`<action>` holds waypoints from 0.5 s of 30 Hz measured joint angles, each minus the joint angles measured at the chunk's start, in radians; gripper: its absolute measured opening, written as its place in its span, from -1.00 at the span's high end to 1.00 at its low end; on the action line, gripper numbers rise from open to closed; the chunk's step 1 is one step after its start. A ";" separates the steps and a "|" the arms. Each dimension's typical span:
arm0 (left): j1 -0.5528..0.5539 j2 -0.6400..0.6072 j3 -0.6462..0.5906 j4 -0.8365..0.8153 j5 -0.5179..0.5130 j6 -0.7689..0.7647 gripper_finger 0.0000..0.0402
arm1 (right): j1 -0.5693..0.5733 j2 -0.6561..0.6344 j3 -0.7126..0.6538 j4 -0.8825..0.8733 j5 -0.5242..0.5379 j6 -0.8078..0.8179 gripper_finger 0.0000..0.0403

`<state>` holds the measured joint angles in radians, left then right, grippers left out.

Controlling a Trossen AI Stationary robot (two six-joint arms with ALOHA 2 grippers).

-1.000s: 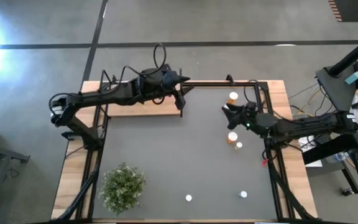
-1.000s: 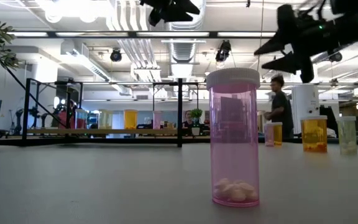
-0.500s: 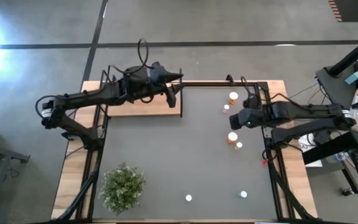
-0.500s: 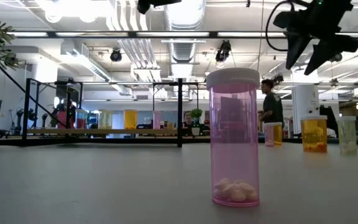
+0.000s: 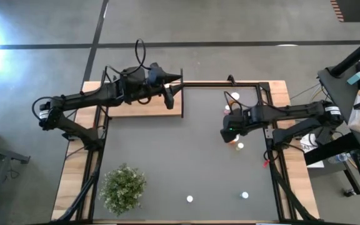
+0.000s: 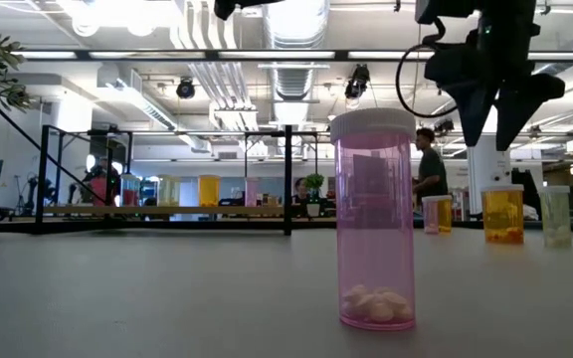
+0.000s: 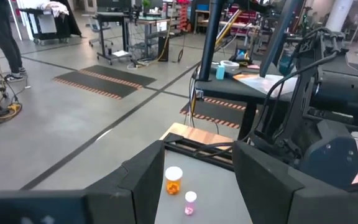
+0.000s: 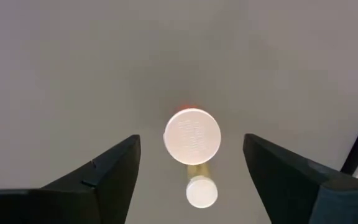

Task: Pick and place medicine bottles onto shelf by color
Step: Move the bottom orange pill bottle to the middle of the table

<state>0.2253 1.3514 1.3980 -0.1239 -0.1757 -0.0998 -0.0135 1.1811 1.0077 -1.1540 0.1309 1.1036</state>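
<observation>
Right gripper [image 5: 229,133] swung over orange bottle [image 8: 192,137], fingers wider.

The worktop [image 5: 186,156] is matt dark grey. The shelf [image 5: 144,107] under the left hand [image 5: 169,99] is pale bare wood. Below the right hand [image 8: 191,163], a bottle's white cap [image 8: 192,136] looks smooth plastic. The pink bottle [image 6: 373,221] is glossy, translucent plastic.

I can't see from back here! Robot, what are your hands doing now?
Right gripper open, pointing down over an orange bottle. Left gripper above the shelf, holding nothing. Smaller bottle stands close beside the target.
</observation>
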 joint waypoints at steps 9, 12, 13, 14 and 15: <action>0.000 0.001 -0.011 0.000 0.000 0.001 0.13 | 0.000 0.010 -0.032 0.015 -0.027 -0.024 -0.36; 0.000 0.001 -0.013 -0.001 0.000 0.001 0.13 | 0.000 0.009 -0.056 0.033 -0.027 -0.029 -0.37; 0.000 0.001 -0.013 0.000 0.000 0.001 0.13 | 0.000 0.009 -0.066 0.045 -0.028 -0.031 -0.37; 0.000 0.001 -0.013 0.000 0.000 0.001 0.13 | 0.000 0.009 -0.076 0.051 -0.036 -0.031 -0.37; 0.000 0.001 -0.013 0.000 0.000 0.001 0.13 | 0.000 0.010 -0.082 0.057 -0.043 -0.031 -0.37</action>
<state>0.2256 1.3525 1.3848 -0.1238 -0.1757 -0.0986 -0.0139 1.1907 0.9252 -1.0974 0.0881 1.0731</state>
